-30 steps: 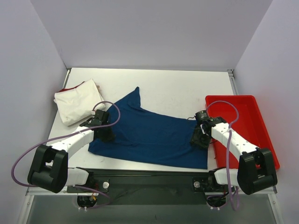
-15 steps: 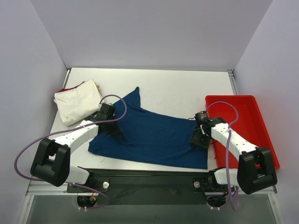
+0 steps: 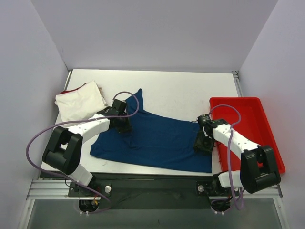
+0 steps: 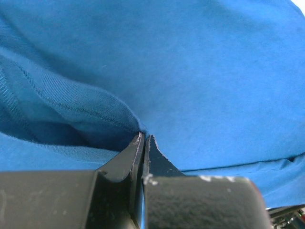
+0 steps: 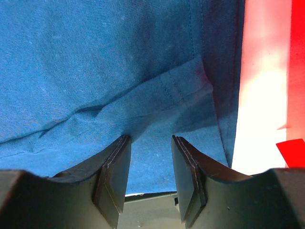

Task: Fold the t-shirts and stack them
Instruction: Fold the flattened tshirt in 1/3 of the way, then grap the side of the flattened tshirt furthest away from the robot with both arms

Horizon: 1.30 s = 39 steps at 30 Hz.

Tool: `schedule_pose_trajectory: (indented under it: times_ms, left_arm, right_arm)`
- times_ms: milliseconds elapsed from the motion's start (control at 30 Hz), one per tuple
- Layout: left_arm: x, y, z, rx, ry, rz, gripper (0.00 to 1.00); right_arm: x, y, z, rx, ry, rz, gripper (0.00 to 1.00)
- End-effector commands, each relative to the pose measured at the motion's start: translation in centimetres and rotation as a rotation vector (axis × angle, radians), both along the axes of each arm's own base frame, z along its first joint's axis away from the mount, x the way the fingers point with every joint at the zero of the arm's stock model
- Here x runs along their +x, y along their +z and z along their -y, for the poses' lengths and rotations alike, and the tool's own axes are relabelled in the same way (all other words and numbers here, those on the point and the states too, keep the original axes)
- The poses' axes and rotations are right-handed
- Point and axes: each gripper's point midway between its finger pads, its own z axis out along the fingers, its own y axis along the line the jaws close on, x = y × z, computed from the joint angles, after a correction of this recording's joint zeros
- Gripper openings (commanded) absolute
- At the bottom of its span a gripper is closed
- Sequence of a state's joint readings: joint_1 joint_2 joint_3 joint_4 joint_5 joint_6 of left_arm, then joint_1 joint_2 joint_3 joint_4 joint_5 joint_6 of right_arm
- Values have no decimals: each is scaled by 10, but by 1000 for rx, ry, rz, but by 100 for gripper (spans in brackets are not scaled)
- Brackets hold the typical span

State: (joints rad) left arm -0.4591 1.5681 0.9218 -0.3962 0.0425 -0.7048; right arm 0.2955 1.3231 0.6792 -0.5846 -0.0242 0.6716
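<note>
The dark blue t-shirt [image 3: 162, 140] lies spread across the middle of the table. My left gripper [image 3: 125, 125] is over its left part, shut on a pinched fold of the blue cloth [image 4: 200, 71] at the jaw tips [image 4: 144, 137]. My right gripper [image 3: 204, 143] sits low on the shirt's right edge. In the right wrist view this gripper [image 5: 150, 143] is open, its fingertips resting on the blue fabric [image 5: 95, 62] near a stitched hem. The cream-white t-shirt [image 3: 78, 102], with a red edge, lies folded at the back left.
A red plastic tray [image 3: 252, 119] stands at the right, its wall just beside my right gripper and showing as a red strip [image 5: 298, 57] in the right wrist view. White walls close the back and sides. The arm bases sit at the near edge.
My left gripper closed on the blue shirt's left edge and moved right and away, carrying that cloth over the shirt. The right gripper stayed put, open.
</note>
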Motion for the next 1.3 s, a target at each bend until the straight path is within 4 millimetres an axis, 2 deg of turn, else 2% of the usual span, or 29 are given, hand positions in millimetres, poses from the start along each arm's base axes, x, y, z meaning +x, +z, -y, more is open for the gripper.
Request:
schedule_pose_trajectory:
  times_ms: [0,433,667,767,800,900,933,1033,1267]
  left_arm:
    - [27,25,24,-66,-54,92,0]
    - [46,20,59,-72,-154,55,0]
    - [44,16,69,-55,-211,25,1]
    - [43,14,69,-41,-222,16,10]
    - [43,15,69,-37,-224,17,18]
    - [42,14,69,-33,-233,9,29]
    - [42,16,70,-39,-234,12,37]
    - [47,26,80,-88,-250,61,50]
    - [50,57,114,-268,-308,120,54]
  right_arm:
    - [-9,1,4,-27,15,-44,40]
    - [-9,-2,5,-36,13,-70,40]
    - [-10,-4,4,-37,7,-84,40]
    - [-11,-5,4,-38,4,-93,40]
    - [-11,-5,3,-38,3,-92,40]
    - [-12,-6,3,-39,3,-98,40]
    - [-12,-6,2,-41,3,-97,40]
    - [-11,-5,2,-43,-2,-90,40]
    - [-8,-3,1,-45,-2,-88,40]
